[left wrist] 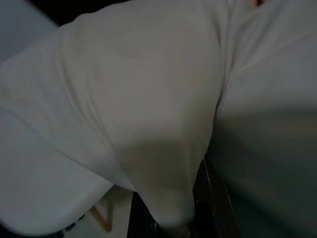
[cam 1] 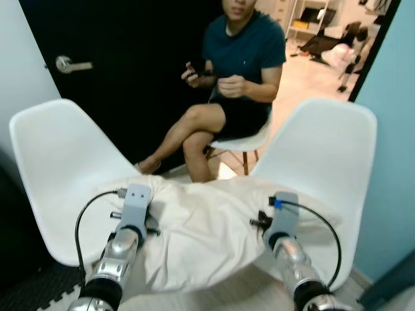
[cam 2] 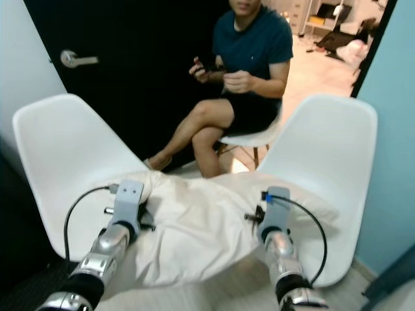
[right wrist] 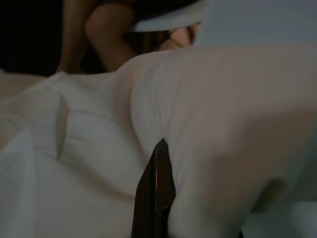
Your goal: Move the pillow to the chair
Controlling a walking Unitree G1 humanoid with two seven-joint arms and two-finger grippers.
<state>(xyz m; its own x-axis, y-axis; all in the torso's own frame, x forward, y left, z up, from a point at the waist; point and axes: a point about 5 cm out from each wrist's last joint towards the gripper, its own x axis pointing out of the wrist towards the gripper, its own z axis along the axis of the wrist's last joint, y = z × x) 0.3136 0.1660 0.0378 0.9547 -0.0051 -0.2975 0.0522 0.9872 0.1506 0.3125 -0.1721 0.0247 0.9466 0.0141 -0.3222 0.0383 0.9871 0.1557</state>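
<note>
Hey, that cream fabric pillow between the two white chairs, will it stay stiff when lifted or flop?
The cream fabric pillow will probably flop: it already sags and creases between the left gripper and right gripper. It looks light for its bulk. Its loose cover may slip, as the folds in the right wrist view suggest.

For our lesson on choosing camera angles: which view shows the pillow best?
The left eye view: the whole white pillow shows, spanning the gap between two white chairs, with an arm at each end. The right eye view shows much the same. Both wrist views give only close-up folds of fabric, the right one with a dark finger against it.
</note>
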